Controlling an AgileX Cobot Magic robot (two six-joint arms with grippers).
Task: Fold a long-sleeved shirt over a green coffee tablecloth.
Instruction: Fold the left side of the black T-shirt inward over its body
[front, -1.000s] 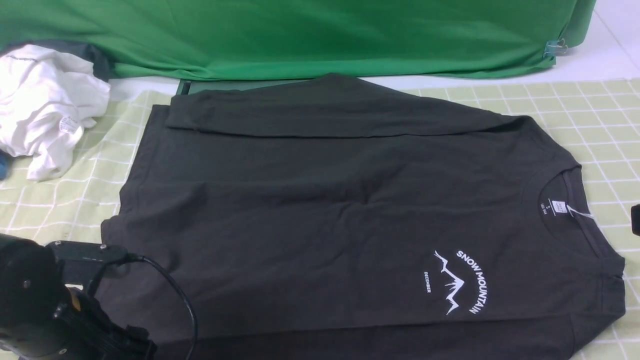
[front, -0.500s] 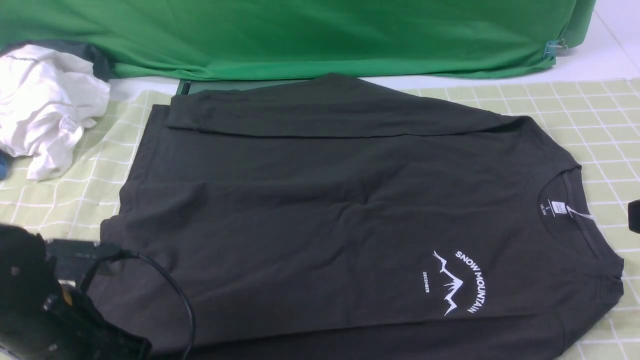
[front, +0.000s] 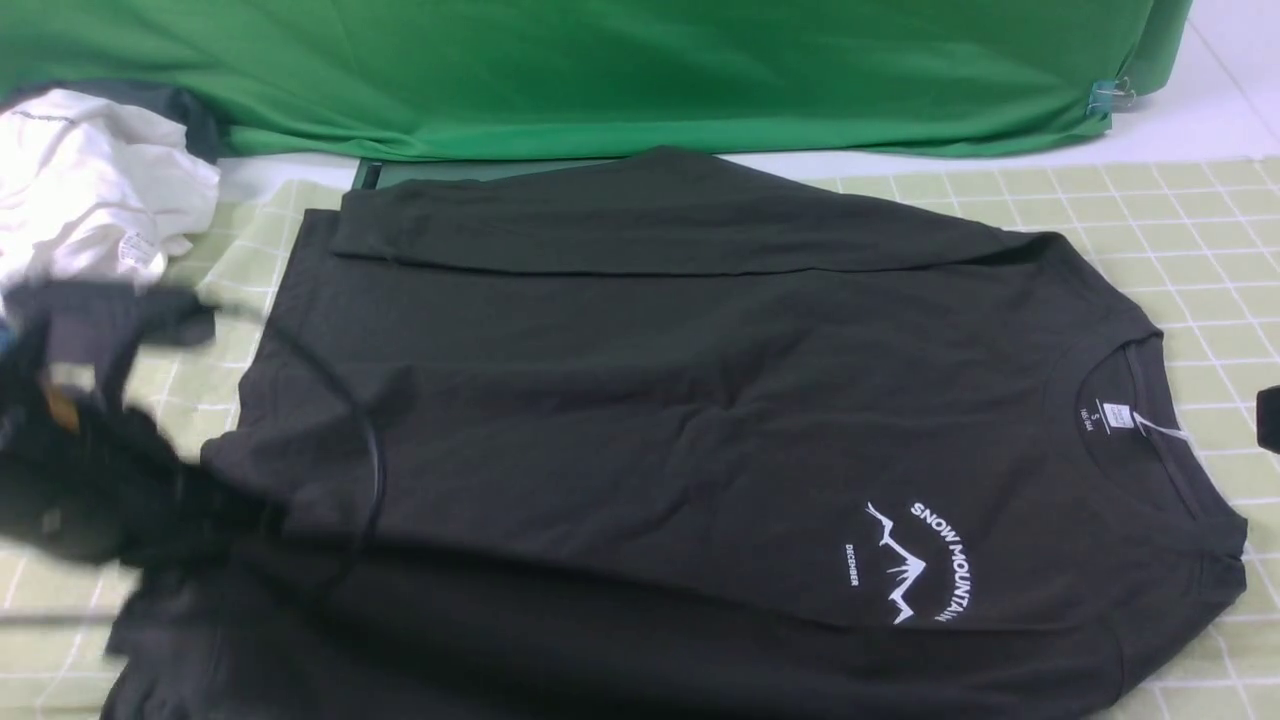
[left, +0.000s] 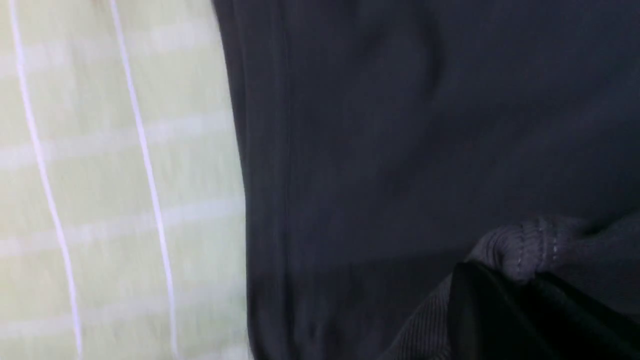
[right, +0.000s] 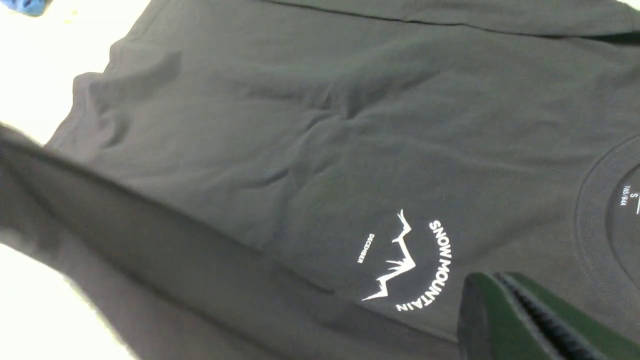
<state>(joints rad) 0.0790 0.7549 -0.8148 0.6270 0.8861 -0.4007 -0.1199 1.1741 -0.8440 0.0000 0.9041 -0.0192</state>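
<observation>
The long-sleeved shirt (front: 650, 400) lies black and flat on the green coffee tablecloth (front: 1150, 210), collar to the right, its white mountain print (front: 915, 565) facing up. The far sleeve is folded across the body. My left arm (front: 90, 470) is a blur at the left edge. In the left wrist view my left gripper (left: 520, 275) is shut on the ribbed cuff (left: 525, 245) of the near sleeve, raised over the shirt's hem. My right gripper (right: 492, 277) is shut and holds nothing, hanging off to the right of the shirt.
A crumpled white garment (front: 90, 200) sits at the back left on the checked cloth. A plain bright green sheet (front: 600, 70) hangs along the back, clipped (front: 1110, 95) at its right end. A dark part of the right arm (front: 1268, 420) shows at the right edge.
My left gripper has closed on the near sleeve's cuff and swung up and away from the near-left corner, dragging the sleeve with it. The hem corner has bunched. The right arm barely moved.
</observation>
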